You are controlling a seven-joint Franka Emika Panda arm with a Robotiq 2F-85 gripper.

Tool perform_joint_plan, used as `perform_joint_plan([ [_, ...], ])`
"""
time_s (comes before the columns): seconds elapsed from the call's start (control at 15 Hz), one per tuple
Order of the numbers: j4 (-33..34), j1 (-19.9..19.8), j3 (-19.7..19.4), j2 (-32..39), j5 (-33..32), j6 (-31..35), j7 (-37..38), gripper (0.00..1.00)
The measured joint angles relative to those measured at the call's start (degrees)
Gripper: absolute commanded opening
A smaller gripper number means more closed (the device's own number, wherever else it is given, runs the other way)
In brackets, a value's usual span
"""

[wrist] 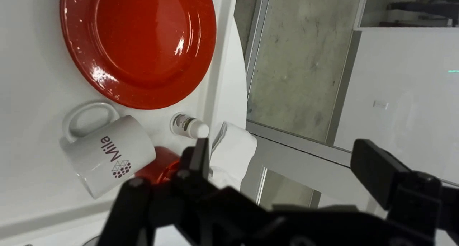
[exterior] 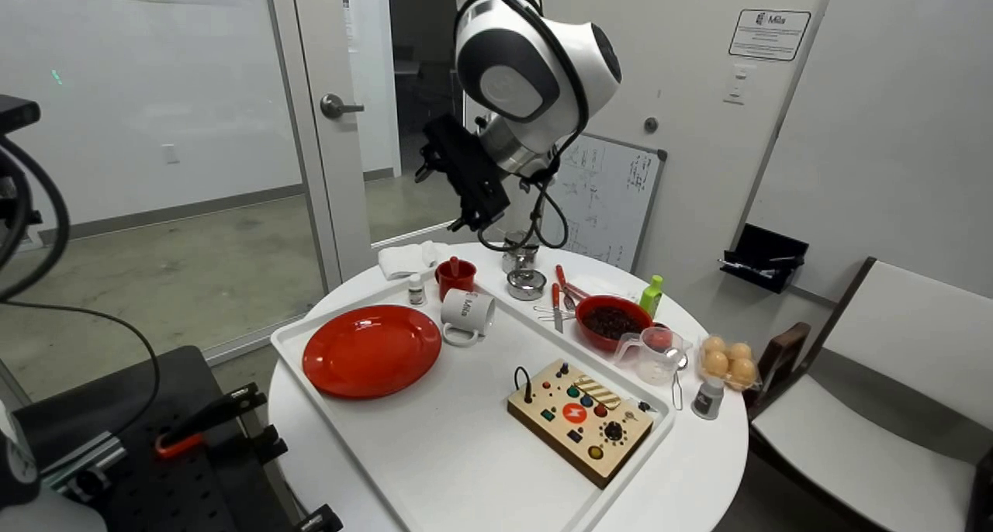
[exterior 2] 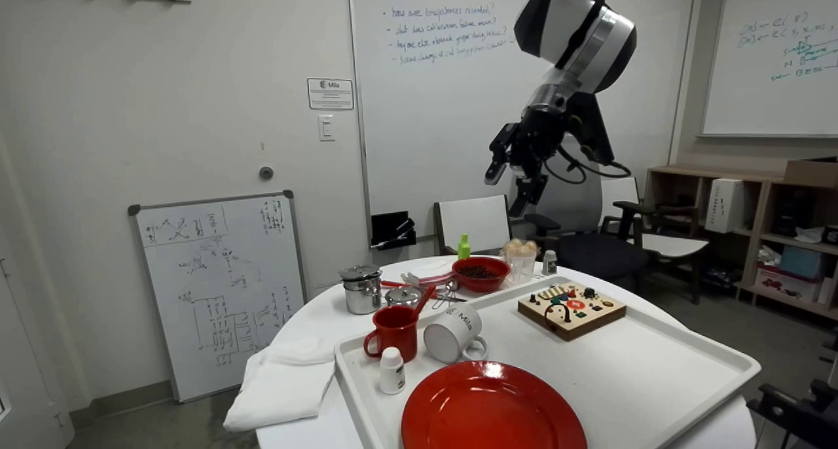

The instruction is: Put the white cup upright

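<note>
The white cup [exterior: 468,309] lies on its side on the white tray [exterior: 465,439], beside the red plate [exterior: 372,351]. It also lies tipped over in the other views [exterior 2: 458,328] [wrist: 111,156], with a handle and a printed "Mila" logo. Which end is its mouth is hard to make out. My gripper [exterior: 438,201] is high above the table, tilted, apart from the cup. In the wrist view its fingers [wrist: 281,149] stand wide apart with nothing between them; it also shows open in an exterior view [exterior 2: 505,195].
A red cup [exterior 2: 395,334] with a red utensil and a small white bottle [exterior 2: 392,370] stand close by the white cup. A wooden button box [exterior: 582,419] is on the tray. Metal pots [exterior 2: 362,290], a red bowl [exterior: 613,323] and eggs [exterior: 729,360] stand behind. A cloth [exterior 2: 285,383] lies at the edge.
</note>
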Motion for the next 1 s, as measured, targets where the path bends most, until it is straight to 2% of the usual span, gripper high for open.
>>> perform_joint_plan([
  [0.53, 2.7, -2.1, 2.0, 3.1, 0.0, -1.0, 0.7, 1.0],
  [1.0, 13.3, -6.3, 4.1, 16.8, 0.0, -3.1, 0.5, 1.0],
])
